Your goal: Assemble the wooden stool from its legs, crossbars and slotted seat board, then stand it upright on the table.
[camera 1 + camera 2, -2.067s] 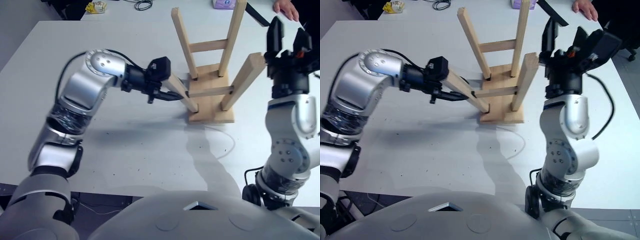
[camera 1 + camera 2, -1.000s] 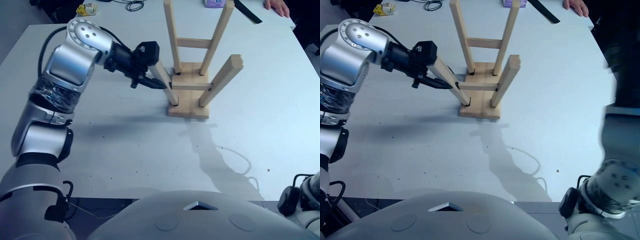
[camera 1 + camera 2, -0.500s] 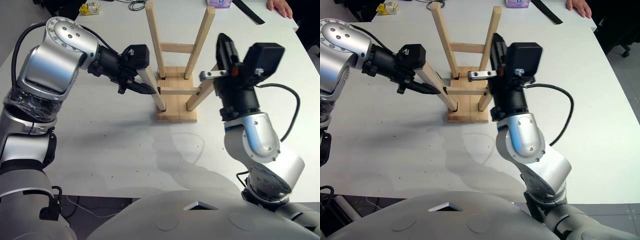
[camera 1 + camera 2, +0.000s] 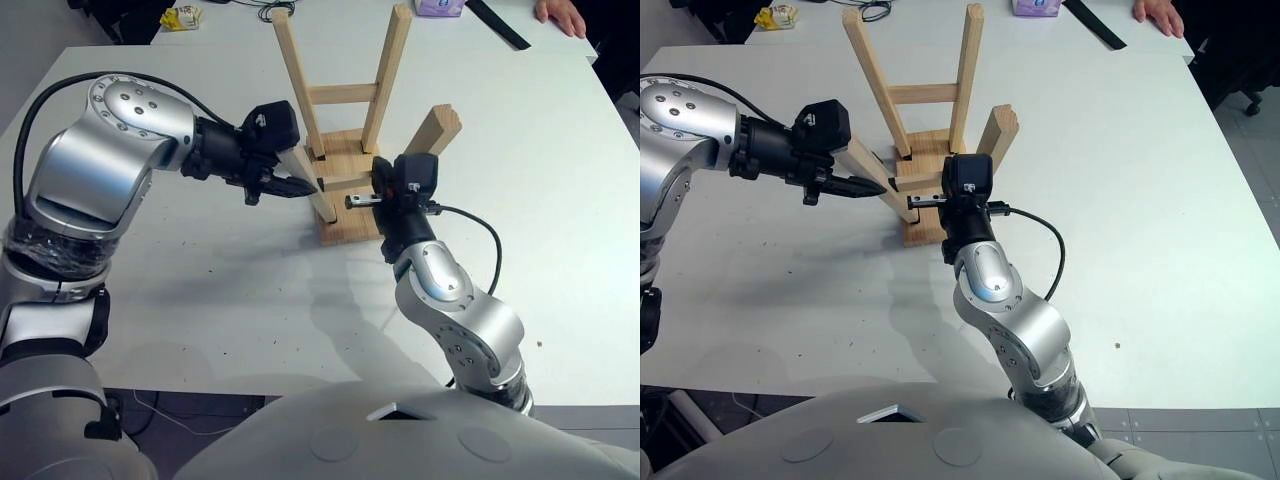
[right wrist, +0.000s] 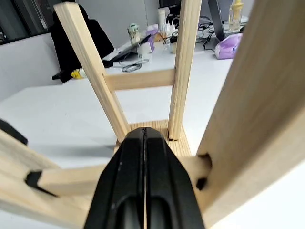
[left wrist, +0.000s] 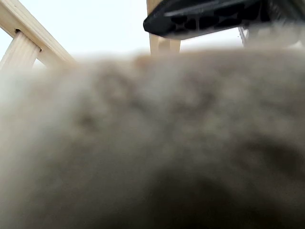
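The left gripper (image 4: 303,187) pinches a leg (image 4: 319,199) steady, while the right gripper (image 5: 144,131), jaws pressed together, rests on the crossbar (image 5: 66,177) — probably seating it.

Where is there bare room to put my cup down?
Bare: the table right of the right arm, and the near strip left of it. Crowded: around the stool, with the left hand and right hand at it.

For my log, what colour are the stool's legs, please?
The legs are pale, unpainted wood; clearest in right wrist view.
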Controlling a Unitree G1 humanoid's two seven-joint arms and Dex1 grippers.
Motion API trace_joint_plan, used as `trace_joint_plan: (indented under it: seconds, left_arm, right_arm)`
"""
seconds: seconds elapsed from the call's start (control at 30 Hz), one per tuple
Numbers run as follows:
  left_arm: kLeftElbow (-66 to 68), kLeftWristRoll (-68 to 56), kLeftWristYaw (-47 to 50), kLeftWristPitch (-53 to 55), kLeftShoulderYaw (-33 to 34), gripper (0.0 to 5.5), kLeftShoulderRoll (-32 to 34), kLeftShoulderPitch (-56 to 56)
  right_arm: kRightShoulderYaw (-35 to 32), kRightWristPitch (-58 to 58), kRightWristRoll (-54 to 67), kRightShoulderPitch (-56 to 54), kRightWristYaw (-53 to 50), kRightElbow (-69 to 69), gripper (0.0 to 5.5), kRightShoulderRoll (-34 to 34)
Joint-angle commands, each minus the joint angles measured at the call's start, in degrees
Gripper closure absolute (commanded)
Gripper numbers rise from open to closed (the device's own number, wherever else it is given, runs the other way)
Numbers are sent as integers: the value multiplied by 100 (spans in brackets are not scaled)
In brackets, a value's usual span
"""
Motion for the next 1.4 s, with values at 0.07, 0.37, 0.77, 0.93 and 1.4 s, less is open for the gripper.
trace_joint_plan:
  seconds: [0.07,0.37,0.77,0.93,1.4]
  left_arm:
    - [387,30,-199,67,-624,345,43,130]
    - [1556,572,-1132,-975,-1626,345,-182,-977]
    - [1649,697,-1476,-1280,-1976,345,-260,-1004]
    - [1687,741,-1476,-1355,-2004,345,-247,-925]
    - [1646,731,-1409,-1302,-2082,345,-311,-838]
  right_arm:
    - [-134,-215,-309,-871,333,-510,550,364]
    - [229,-285,-571,231,510,1138,550,426]
    - [70,-1185,-926,-652,481,610,550,806]
    - [-95,-1564,-943,-852,566,412,550,758]
    - [365,-592,-378,353,351,1429,550,981]
